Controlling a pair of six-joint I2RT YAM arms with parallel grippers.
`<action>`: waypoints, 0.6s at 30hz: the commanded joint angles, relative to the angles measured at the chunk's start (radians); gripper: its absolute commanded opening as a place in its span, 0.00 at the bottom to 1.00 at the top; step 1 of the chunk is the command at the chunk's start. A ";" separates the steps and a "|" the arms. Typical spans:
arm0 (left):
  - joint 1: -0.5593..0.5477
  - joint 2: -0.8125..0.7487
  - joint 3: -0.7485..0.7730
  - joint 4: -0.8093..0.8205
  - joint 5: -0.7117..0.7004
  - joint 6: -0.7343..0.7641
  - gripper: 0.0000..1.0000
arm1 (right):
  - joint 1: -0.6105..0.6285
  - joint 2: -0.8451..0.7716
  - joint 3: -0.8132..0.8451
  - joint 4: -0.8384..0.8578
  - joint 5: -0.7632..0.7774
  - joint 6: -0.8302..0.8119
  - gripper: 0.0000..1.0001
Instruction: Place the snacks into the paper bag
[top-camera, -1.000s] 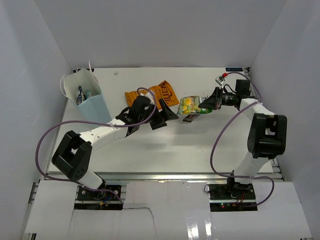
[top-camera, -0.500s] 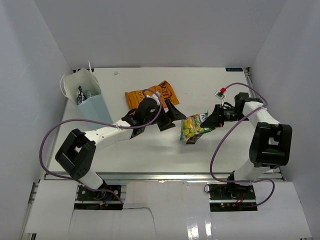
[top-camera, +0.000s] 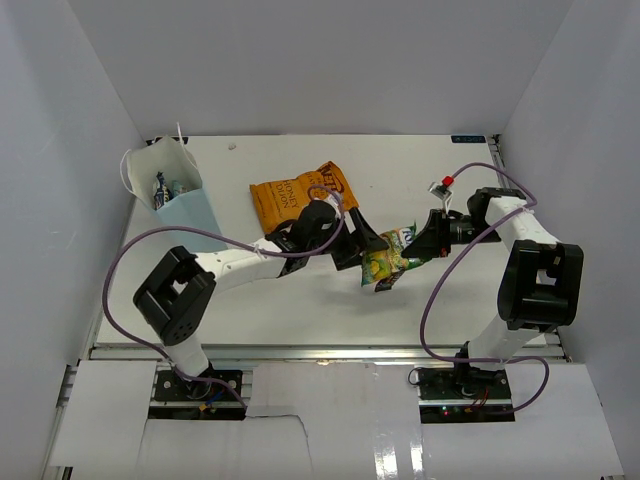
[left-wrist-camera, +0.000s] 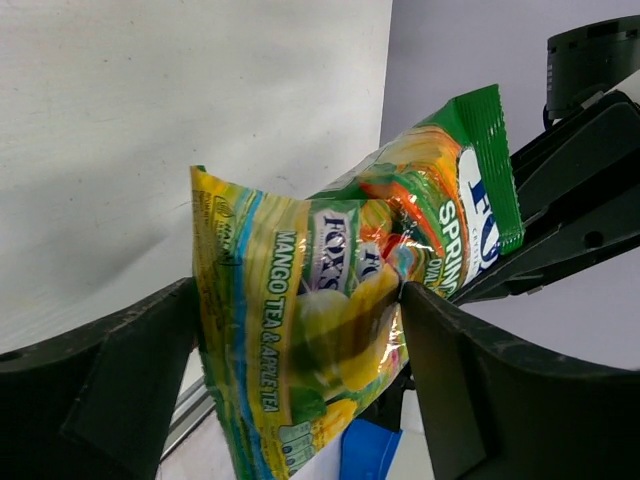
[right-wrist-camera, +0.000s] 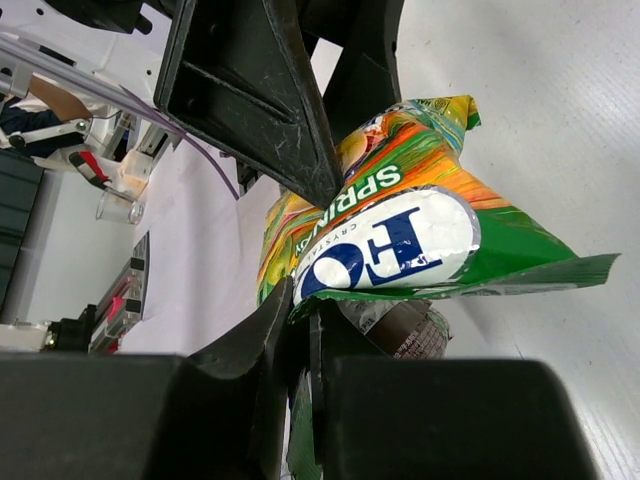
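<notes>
My right gripper (top-camera: 420, 244) is shut on the green top edge of the yellow-green packet (top-camera: 384, 262) and holds it above the table; in the right wrist view the gripper (right-wrist-camera: 301, 303) pinches that packet (right-wrist-camera: 385, 235). A dark purple packet (right-wrist-camera: 402, 326) hangs just behind it at the fingers. My left gripper (top-camera: 364, 250) is open, its jaws on either side of the packet (left-wrist-camera: 300, 330); its own view shows the gripper (left-wrist-camera: 298, 292) straddling it. The large orange bag (top-camera: 298, 194) lies behind. The light-blue paper bag (top-camera: 187, 216) stands upright at far left.
Blue packets (top-camera: 165, 186) sit inside the paper bag. White walls enclose the table on the left, back and right. The left arm stretches across the middle of the table in front of the orange bag.
My right gripper carried the yellow-green packet nearer. My left arm reached right until its open jaws came around the packet.
</notes>
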 joint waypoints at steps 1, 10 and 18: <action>-0.012 0.023 0.102 0.029 0.048 0.024 0.88 | -0.002 -0.017 0.018 -0.049 -0.090 -0.049 0.08; -0.018 0.079 0.178 0.028 0.134 0.048 0.54 | -0.002 0.020 0.015 -0.048 -0.063 -0.056 0.13; -0.018 0.060 0.176 0.006 0.157 0.109 0.18 | -0.003 0.038 0.023 -0.044 0.003 -0.055 0.23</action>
